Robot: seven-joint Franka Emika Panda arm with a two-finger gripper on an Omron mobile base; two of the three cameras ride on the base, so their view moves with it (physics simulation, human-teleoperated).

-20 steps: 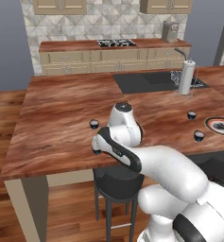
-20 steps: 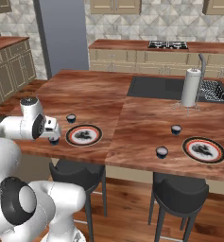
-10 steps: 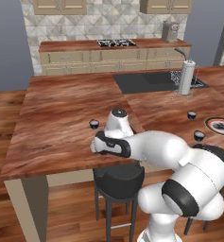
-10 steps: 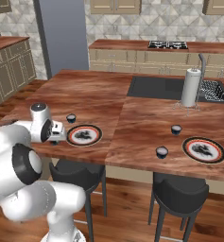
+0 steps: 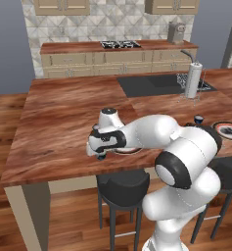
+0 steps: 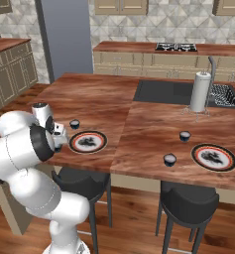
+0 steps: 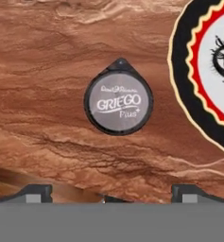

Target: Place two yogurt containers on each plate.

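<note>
Hand view looks straight down on a yogurt container (image 7: 118, 98) lettered "GRIEGO" on the wooden table (image 7: 47, 56), just beside the left plate (image 7: 204, 80) but not on it; the gripper (image 7: 111, 191) hovers above, jaws spread wide, holding nothing.

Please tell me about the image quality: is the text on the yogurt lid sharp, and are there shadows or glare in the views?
Hand view: the yogurt container lid is slightly soft, its large word readable, the small print blurred; no glare; the plate is cut by the frame edge. Left base view: even, flat light, the gripper mostly white by the counter edge. Right base view: no clear shadow under the paper-towel roll.
</note>
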